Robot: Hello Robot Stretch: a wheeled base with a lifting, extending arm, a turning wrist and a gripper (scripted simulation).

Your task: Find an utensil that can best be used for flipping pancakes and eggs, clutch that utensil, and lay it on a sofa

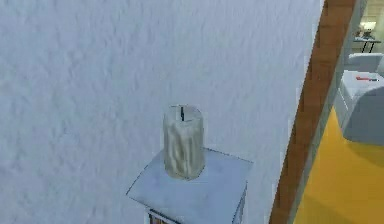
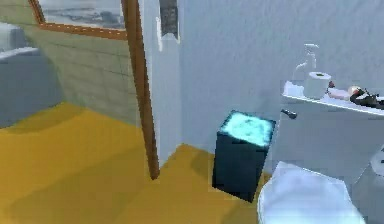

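Forward view: a white wall [image 1: 80, 90] spans 9 to 12 o'clock. At 6 o'clock a cream candle [image 1: 183, 142] stands upright on a white stand [image 1: 200, 185]; marks on the stand's front are too small to read. A wooden doorframe [image 1: 315, 110] rises at 3 o'clock, with a pale seat [image 1: 362, 100] beyond it.

Arm side view: a second doorframe [image 2: 146, 90] at 10 o'clock, a dark bin [image 2: 243, 152] at 6 o'clock, and a toilet [image 2: 305, 195] at 4 o'clock, a paper roll [image 2: 319, 83] on its cistern [image 2: 330, 112].

Claw state and utensil position: cannot be told.

Forward view: small white stand top [image 1: 215, 185] carries one ribbed candle [image 1: 184, 142]. Arm side view, right: toilet tank lid [image 2: 300, 97] carries paper roll [image 2: 319, 84] and spray bottle [image 2: 308, 58]. Yellow floor [image 2: 80, 160] carries dark bin [image 2: 243, 160].
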